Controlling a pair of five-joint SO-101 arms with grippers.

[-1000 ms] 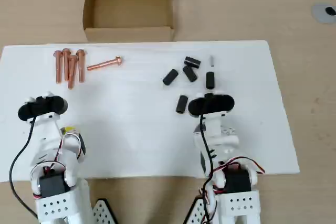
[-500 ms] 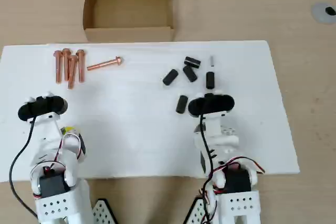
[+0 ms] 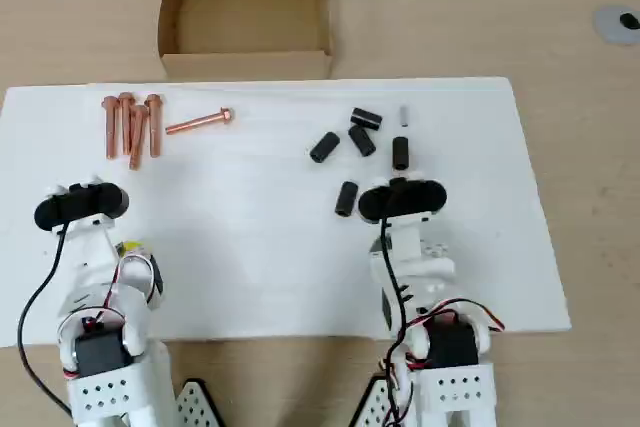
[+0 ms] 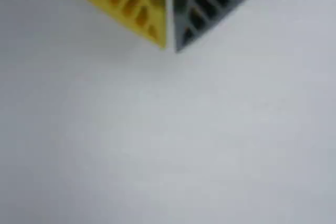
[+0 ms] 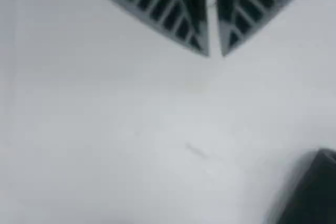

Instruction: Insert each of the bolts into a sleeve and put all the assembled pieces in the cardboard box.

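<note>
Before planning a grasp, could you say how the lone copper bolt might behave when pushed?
Round-shanked and lying flat on the white sheet, the lone bolt probably rolls, curving around its wider head. It looks like metal, so likely stiff and somewhat slippery.

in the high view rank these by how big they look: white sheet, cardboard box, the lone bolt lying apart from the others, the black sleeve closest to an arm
1. white sheet
2. cardboard box
3. lone bolt, clearly longer than the sleeve
4. black sleeve
All lie at a similar distance from the camera, so the order seems safe.
</note>
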